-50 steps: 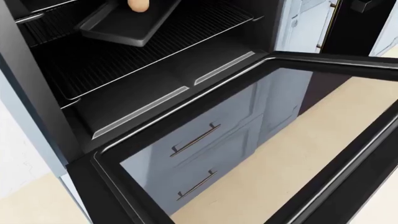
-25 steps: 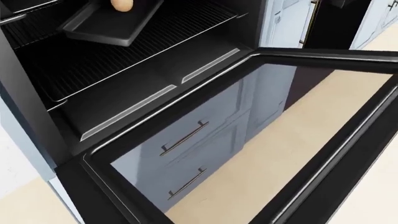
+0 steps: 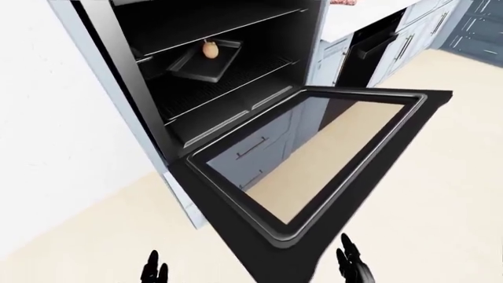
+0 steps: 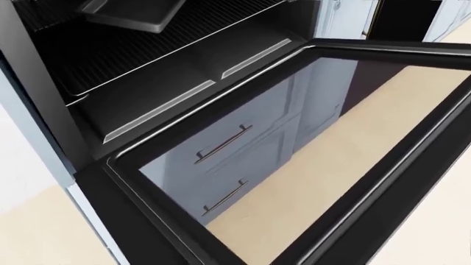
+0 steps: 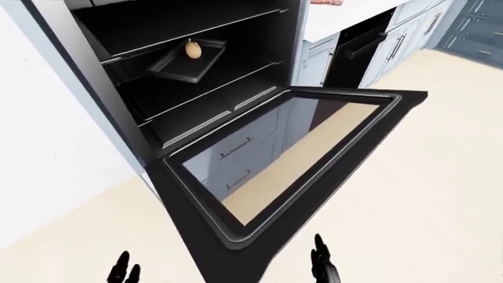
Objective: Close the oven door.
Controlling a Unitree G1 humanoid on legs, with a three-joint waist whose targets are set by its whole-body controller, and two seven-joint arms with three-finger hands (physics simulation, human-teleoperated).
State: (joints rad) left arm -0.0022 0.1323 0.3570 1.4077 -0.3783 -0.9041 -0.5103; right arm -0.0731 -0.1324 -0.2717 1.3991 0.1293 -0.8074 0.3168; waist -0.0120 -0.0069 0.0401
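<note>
My open, empty hands, left (image 3: pixel 154 272) and right (image 3: pixel 351 268), sit bottom-frame below the door (image 3: pixel 370 171), ready to lift it.

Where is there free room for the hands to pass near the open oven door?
Bare floor borders the oven door on the eye views' right and bottom left, where the left hand and right hand show. The rack holding the tray is tighter.
</note>
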